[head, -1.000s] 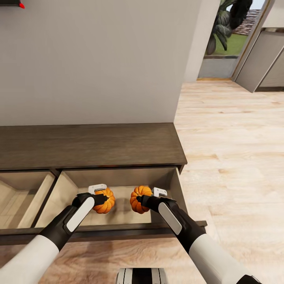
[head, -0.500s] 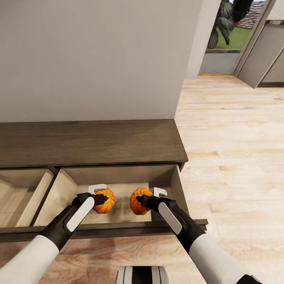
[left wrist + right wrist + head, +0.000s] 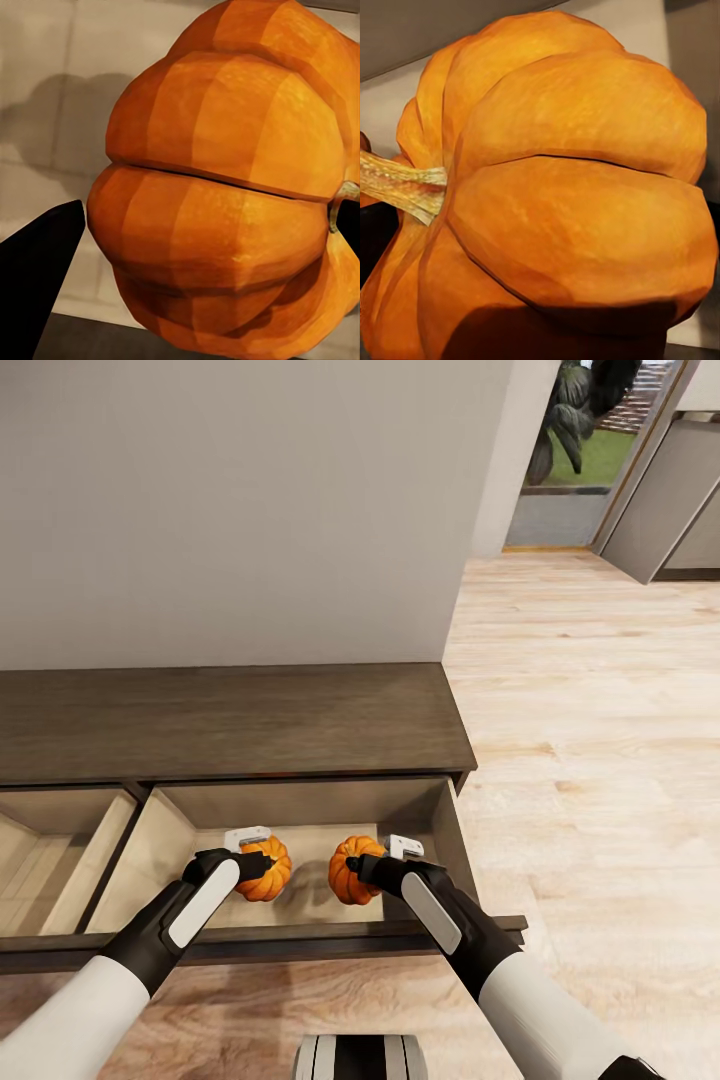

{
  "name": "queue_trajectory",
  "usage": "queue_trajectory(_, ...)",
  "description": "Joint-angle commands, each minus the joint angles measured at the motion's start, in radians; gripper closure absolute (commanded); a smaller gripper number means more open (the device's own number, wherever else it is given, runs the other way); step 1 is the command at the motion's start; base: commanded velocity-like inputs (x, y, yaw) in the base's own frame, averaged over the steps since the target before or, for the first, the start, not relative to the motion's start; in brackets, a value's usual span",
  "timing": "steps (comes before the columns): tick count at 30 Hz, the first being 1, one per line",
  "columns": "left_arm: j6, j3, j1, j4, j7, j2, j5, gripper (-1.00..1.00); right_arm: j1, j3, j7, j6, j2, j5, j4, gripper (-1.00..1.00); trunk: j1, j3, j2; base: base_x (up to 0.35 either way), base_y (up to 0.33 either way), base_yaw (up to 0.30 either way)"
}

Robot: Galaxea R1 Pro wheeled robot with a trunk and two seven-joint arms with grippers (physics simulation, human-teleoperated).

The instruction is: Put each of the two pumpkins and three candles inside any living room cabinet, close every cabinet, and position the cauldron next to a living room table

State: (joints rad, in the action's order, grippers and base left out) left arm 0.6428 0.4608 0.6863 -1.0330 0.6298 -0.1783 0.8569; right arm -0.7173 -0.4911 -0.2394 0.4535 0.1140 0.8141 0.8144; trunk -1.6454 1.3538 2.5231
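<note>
In the head view the left gripper is clamped on one small ribbed orange pumpkin, and just to its right the right gripper grips the other small ribbed orange pumpkin. Both are held low inside the open right-hand drawer of the long, low, dark brown wood cabinet. I judge the pumpkins nearly stowed but unreleased; the candles, closing both open drawers and the cauldron remain.
</note>
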Motion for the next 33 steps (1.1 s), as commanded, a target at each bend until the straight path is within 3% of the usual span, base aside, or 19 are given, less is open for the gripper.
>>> queue_trajectory(1, 0.001, 0.004, 0.001, -0.001, 0.013, -0.001, 0.008, 1.0, -0.001, -0.003, -0.011, 0.001, 0.0, 0.013, 0.002, -1.0, 0.0, 0.001, 0.0, 0.0, 0.0, 0.0)
queue_trajectory(9, 0.0, 0.004, 0.001, -0.001, 0.013, -0.001, 0.007, 1.0, -0.006, -0.003, -0.017, 0.001, 0.0, 0.012, 0.002, -1.0, 0.0, 0.001, 0.0, 0.0, 0.0, 0.0)
queue_trajectory(14, 0.0, 0.004, 0.001, -0.002, 0.014, -0.001, 0.007, 1.0, -0.018, -0.003, -0.164, 0.018, 0.017, 0.012, 0.003, -1.0, 0.0, 0.001, 0.0, 0.0, 0.0, 0.0)
queue_trajectory(23, 0.0, 0.004, 0.001, -0.002, 0.014, -0.001, 0.007, 1.0, -0.022, -0.003, -0.218, 0.022, 0.027, 0.011, 0.003, -1.0, 0.0, 0.001, 0.0, 0.0, 0.0, 0.0)
queue_trajectory(24, 0.0, 0.004, 0.001, -0.002, 0.014, -0.001, 0.007, -1.0, -0.022, -0.003, -0.218, 0.022, 0.027, 0.011, 0.003, -1.0, 0.0, 0.001, 0.0, 0.0, 0.0, 0.0)
queue_trajectory(33, 0.0, 0.004, 0.001, -0.001, 0.015, -0.001, 0.007, -1.0, -0.022, -0.003, -0.218, 0.022, 0.027, 0.011, 0.003, -1.0, 0.0, 0.001, 0.0, 0.0, 0.0, 0.0)
